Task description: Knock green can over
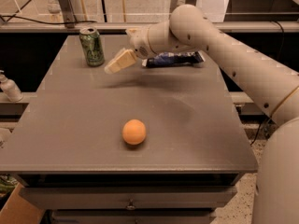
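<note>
The green can [92,46] stands upright at the far left of the grey table [187,125]. It is green with a pale mottled pattern and a silver top rim. My gripper [111,69] hangs above the table just right of the can, its pale fingertips pointing left and down toward the can's base. A small gap separates it from the can. The white arm reaches in from the right.
An orange ball [134,131] lies near the table's front middle. A dark blue crinkled chip bag [175,59] lies at the back, partly behind my arm. A white bottle [9,87] stands off the table's left edge.
</note>
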